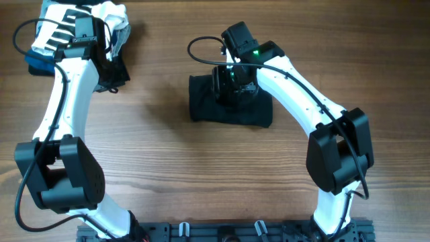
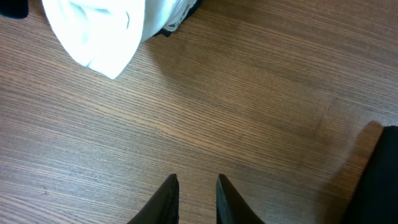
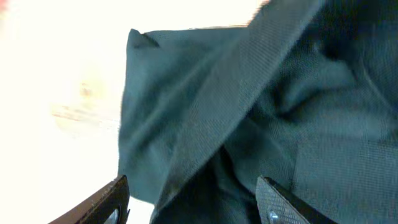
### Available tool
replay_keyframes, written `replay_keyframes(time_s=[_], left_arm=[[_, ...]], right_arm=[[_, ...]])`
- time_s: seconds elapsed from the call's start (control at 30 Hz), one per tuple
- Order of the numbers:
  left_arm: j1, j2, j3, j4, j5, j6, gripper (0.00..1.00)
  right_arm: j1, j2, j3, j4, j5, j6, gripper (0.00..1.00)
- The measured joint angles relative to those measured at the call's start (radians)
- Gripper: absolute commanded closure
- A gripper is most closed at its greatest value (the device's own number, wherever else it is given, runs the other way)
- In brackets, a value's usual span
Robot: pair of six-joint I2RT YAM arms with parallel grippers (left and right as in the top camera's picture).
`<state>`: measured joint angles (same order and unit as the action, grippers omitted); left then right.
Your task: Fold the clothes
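The clothes [image 1: 230,109] lie as a folded black bundle on the wooden table [image 1: 168,161], a little right of centre. My right gripper [image 1: 233,82] hangs over the bundle's far edge. In the right wrist view its jaws [image 3: 193,182] stand wide open just above the dark fabric [image 3: 249,93], with a raised fold between them and neither pad pressing on it. My left gripper [image 1: 111,67] is at the far left, beside the pile. In the left wrist view its fingers [image 2: 197,180] stand a narrow gap apart over bare wood, holding nothing.
A folded pile [image 1: 64,27] of white, black-striped and blue cloth sits at the far left corner; its white edge [image 2: 99,31] shows in the left wrist view. A dark shape [image 2: 382,177] cuts into that view's right edge. The arm bases stand along the front rail [image 1: 222,232].
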<state>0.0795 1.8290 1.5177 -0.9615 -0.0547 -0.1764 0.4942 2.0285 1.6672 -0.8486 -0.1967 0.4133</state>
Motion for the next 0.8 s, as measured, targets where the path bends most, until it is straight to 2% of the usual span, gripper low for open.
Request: replay_keyframes(time_s=[0.13, 0.2, 0.23, 0.33, 0.43, 0.6, 0.7, 0.8], left_arm=[[0.0, 0.0, 0.0, 0.0, 0.0, 0.0, 0.8], [0.0, 0.0, 0.0, 0.0, 0.0, 0.0, 0.8], [0.0, 0.0, 0.0, 0.0, 0.0, 0.0, 0.8], [0.0, 0.0, 0.0, -0.002, 0.0, 0.0, 0.8], [0.0, 0.0, 0.0, -0.013, 0.0, 0.0, 0.8], [0.0, 0.0, 0.0, -0.014, 0.0, 0.0, 0.84], [0.007, 0.0, 0.0, -0.014, 0.0, 0.0, 0.85], [0.051, 0.0, 0.0, -0.014, 0.0, 0.0, 0.86]], right_arm=[[0.0, 0.001, 0.0, 0.027, 0.0, 0.0, 0.36], [0.002, 0.004, 0.0, 0.039, -0.001, 0.001, 0.41], [0.004, 0.01, 0.001, 0.046, -0.004, 0.002, 0.48], [0.009, 0.05, 0.004, 0.057, -0.013, 0.01, 0.77], [0.011, 0.075, 0.004, 0.066, -0.02, 0.016, 0.94], [0.011, 0.076, 0.004, 0.068, -0.027, 0.02, 0.96], [0.011, 0.075, 0.029, 0.009, -0.028, 0.02, 0.96], [0.016, 0.065, 0.128, -0.076, -0.028, 0.019, 0.96]])
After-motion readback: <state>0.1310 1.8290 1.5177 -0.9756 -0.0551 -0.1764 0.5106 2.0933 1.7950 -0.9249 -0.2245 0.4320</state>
